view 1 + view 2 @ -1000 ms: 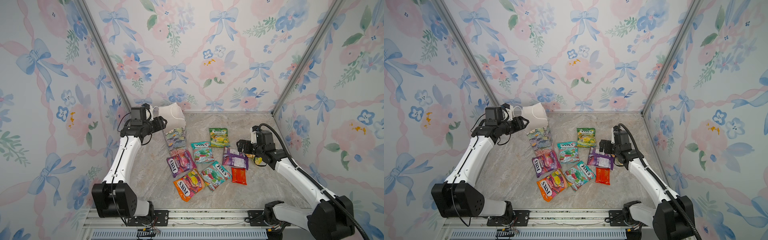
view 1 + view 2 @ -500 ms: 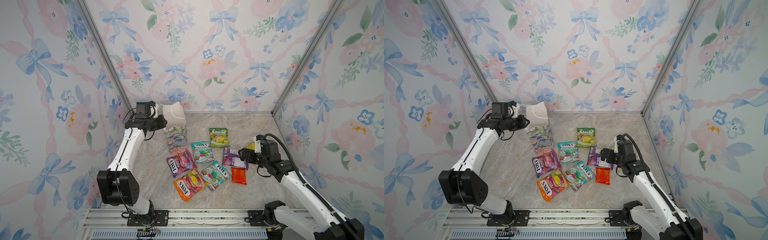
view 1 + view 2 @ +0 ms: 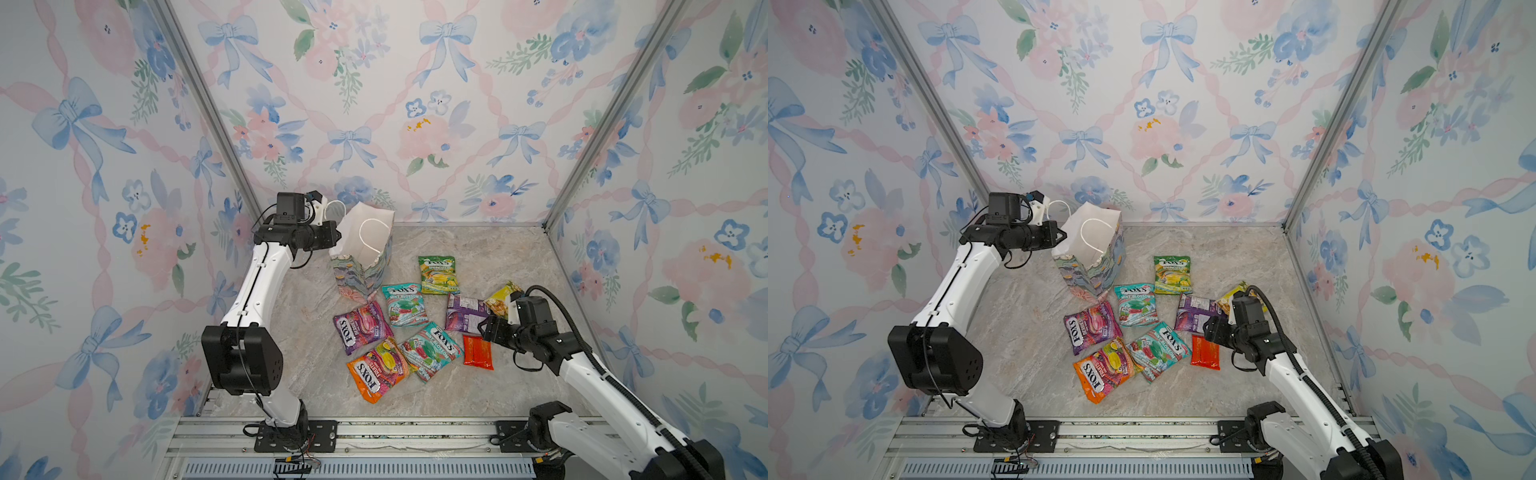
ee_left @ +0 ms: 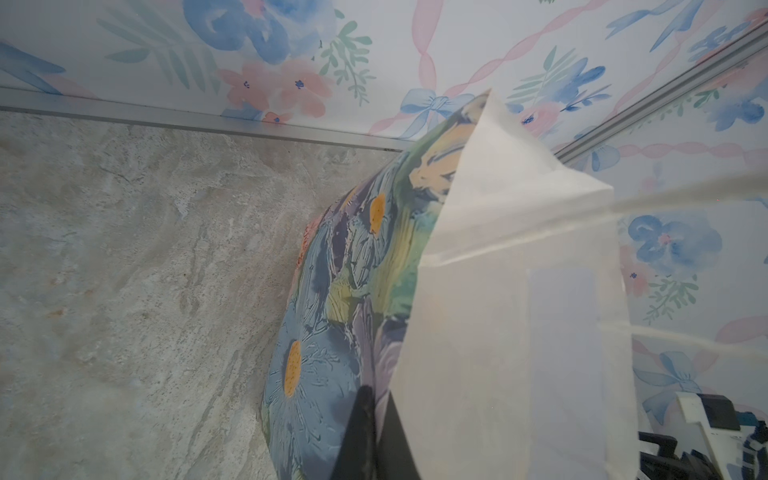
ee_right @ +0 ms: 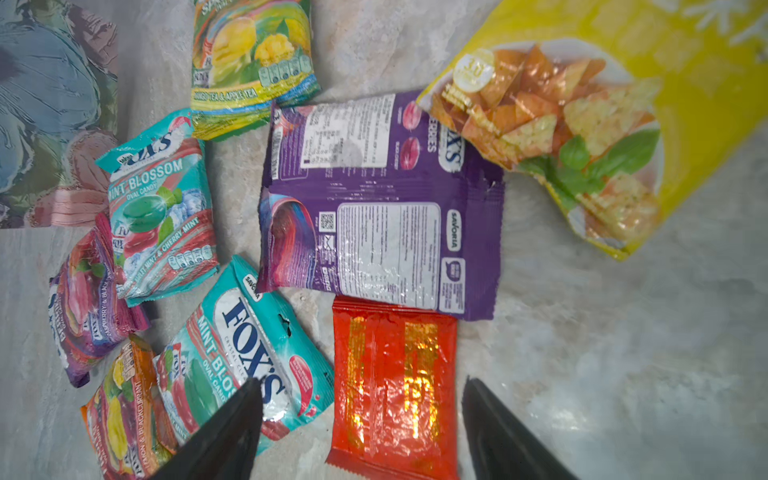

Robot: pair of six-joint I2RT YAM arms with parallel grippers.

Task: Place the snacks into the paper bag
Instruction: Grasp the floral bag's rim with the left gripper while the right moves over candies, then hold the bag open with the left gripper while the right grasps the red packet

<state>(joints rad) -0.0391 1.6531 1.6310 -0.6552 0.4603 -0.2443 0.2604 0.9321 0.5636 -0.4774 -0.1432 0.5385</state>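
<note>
White paper fills much of the left wrist view. I see both dark fingers of the left gripper (image 4: pixel 376 415), one on the white inside of the paper bag's wall and one on the printed outside, pinched tight on that wall near the rim. I can see the bag's lower end in both top views. In a top view the right arm cuts across the yellow packet (image 3: pixel 500 296), and the right wrist view crops the green packet (image 5: pixel 249 62) and the orange packet (image 5: pixel 120 415) at its edges. The bag stands at the back left of the table (image 3: pixel 478 249), just behind the spread of packets. Its long axis is upright but leaning, its mouth faces up, and one cord handle (image 3: pixel 372 235) droops inside. The right gripper (image 5: pixel 361 386) is spread open low over the red packet (image 5: pixel 395 374), with a finger to each long side. Whether the fingers touch the packet I cannot tell. That packet lies flat just in front of the purple packet (image 5: pixel 374 208), with its long axis running front to back.
</note>
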